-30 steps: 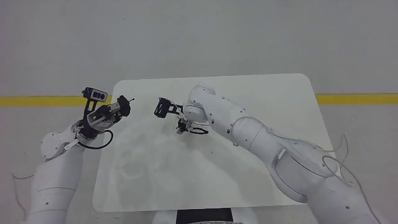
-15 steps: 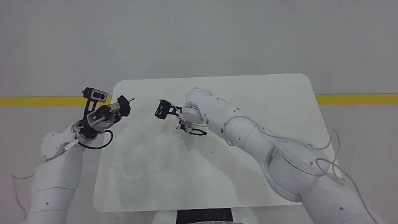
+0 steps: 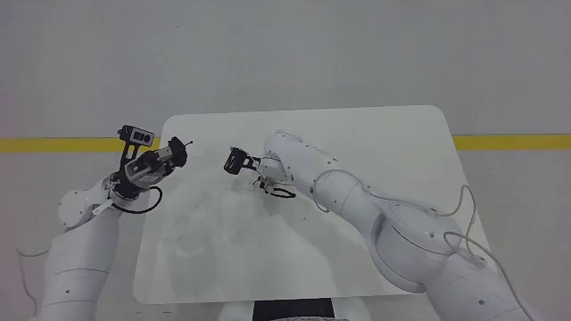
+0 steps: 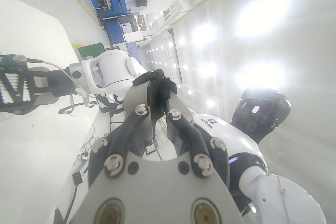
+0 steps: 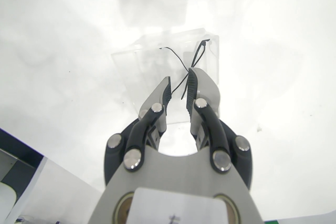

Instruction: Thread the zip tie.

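The right gripper [image 5: 179, 74] hangs with its fingers parted, straddling the zip tie [image 5: 195, 57] without pinching it; the tie seems to lie against one pad. Its long axis runs nearly along the fingers, out past the tips toward the upper right of the frame, and a thinner black strand [image 5: 175, 55] crosses it toward the upper left. Both lie in a clear tray [image 5: 126, 62] on the white table [image 5: 65, 25]. The left gripper [image 3: 176, 153], fingers pressed together, sits well apart at the table's left edge, so the right arm is nearer.

No legible labels, numbers or signs except "JARVIS" on the robot's white body
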You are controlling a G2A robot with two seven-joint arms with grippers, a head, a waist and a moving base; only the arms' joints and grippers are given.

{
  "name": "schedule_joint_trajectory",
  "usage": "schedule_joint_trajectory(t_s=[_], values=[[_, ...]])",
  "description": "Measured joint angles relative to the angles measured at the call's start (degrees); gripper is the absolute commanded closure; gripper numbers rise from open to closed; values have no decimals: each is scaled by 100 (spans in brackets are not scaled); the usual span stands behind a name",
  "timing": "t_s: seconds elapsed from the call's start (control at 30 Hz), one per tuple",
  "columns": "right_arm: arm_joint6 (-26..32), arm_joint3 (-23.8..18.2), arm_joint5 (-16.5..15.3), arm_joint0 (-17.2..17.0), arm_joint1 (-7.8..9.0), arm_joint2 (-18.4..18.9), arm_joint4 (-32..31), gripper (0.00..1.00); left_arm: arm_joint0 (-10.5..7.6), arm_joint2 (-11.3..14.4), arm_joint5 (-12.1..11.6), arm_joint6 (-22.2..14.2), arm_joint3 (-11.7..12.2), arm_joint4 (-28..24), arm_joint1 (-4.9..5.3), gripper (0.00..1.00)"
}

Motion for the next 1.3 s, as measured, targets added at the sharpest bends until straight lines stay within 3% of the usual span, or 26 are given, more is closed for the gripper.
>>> schedule_joint_trajectory(t_s=[0.27,0.47,0.77,1.3], values=[[-132,369,0,4,-224,-63,-126,87,0,0,0,0,0,0,0,100],[-232,637,0,15,-378,-77,-229,93,0,0,0,0,0,0,0,100],[-303,1001,0,18,-590,-80,-334,94,0,0,0,0,0,0,0,100],[-391,1363,0,22,-805,-120,-352,85,0,0,0,0,0,0,0,100]])
